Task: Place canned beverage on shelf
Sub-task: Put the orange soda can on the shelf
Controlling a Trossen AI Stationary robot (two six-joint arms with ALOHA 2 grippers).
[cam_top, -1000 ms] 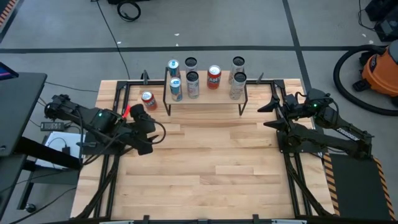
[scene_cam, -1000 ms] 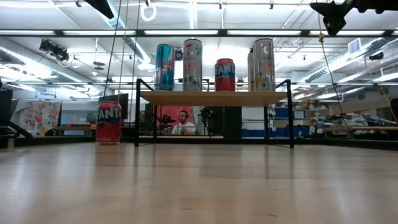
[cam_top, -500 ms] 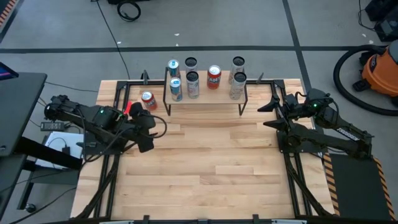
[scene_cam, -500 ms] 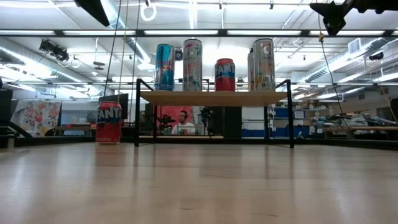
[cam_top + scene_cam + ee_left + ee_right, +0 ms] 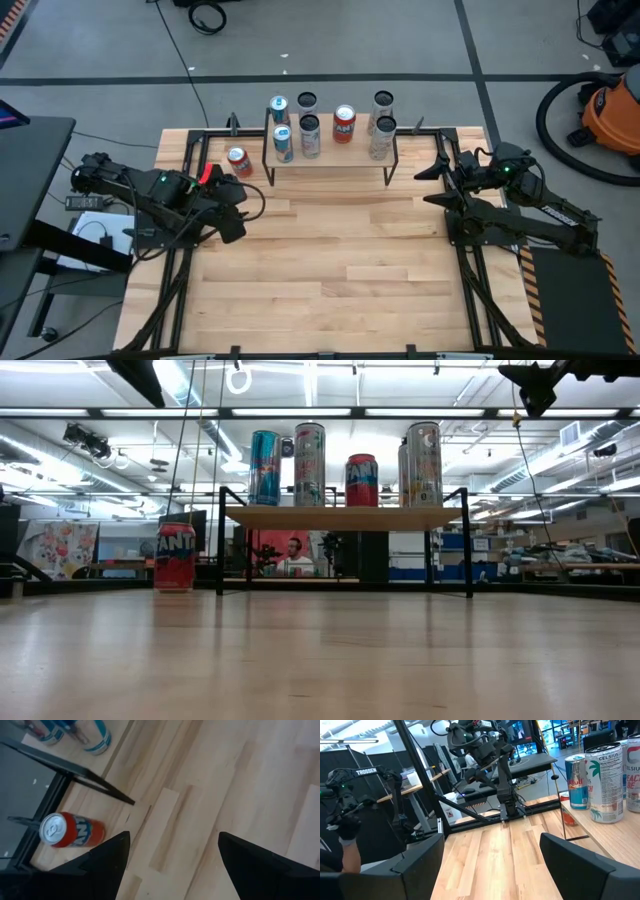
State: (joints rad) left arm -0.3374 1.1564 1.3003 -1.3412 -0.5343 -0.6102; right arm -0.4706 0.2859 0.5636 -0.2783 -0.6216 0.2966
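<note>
Orange-red, with a silver top, the Fanta soda can (image 5: 238, 160) stands upright on the big light-wood tabletop (image 5: 330, 260), just beside the left end of the shelf and not on it. From table level the same can (image 5: 175, 557) sits on the boards left of the shelf's black leg.

That low light-wood shelf on thin black metal legs (image 5: 345, 517) stands near the far edge of the table. On it stand a blue-and-silver can (image 5: 264, 468), a tall white can (image 5: 309, 464), a red can (image 5: 361, 480) and a tall pale can (image 5: 424, 464); from overhead seven can tops show on the board (image 5: 345, 153), in two rows.

Near the table's left side the left gripper (image 5: 212, 178) hangs close to the orange can without touching it, its dark fingers (image 5: 107, 857) spread wide with nothing between them, tilted down over the wood.

At the right edge the right gripper (image 5: 440, 172) waits well apart from the can, level with the shelf's right end, fingers (image 5: 420, 860) likewise wide and empty.

Beyond the table a person (image 5: 294, 558) shows beneath the shelf board.
</note>
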